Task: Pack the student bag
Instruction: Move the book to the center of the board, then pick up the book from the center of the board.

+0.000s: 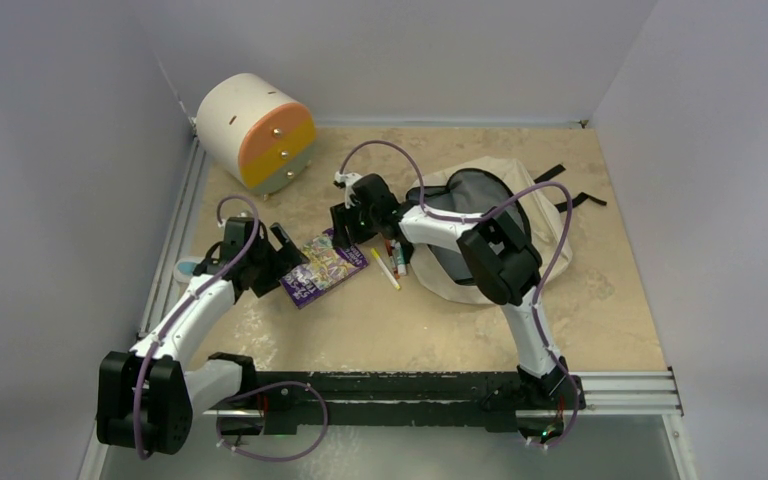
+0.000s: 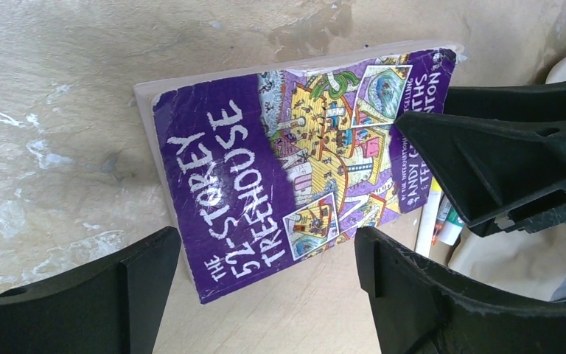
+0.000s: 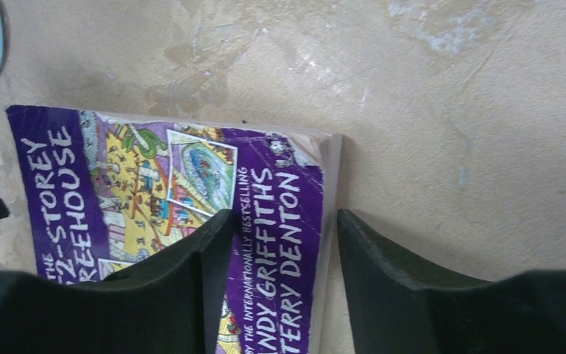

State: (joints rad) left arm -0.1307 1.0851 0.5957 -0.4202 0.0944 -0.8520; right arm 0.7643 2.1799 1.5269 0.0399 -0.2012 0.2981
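The purple book (image 2: pixel 287 169) carries the title "THE 52-STOREY TREEHOUSE" in large white letters on its cover. Along the cover's opposite edge, smaller white lettering reads "BY THE INTERNATIONALLY BESTSELLING", with the authors' names "ANDY GRIFFITHS" and "TERRY DENTON" beside it.

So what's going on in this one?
Both arms are working on the purple book, which lies flat on the table. The left hand hangs open over one end. The right hand, partly open and closing, straddles the book's edge at the opposite end. Neither has lifted it. The bag lies open behind the right arm, with some markers beside it.
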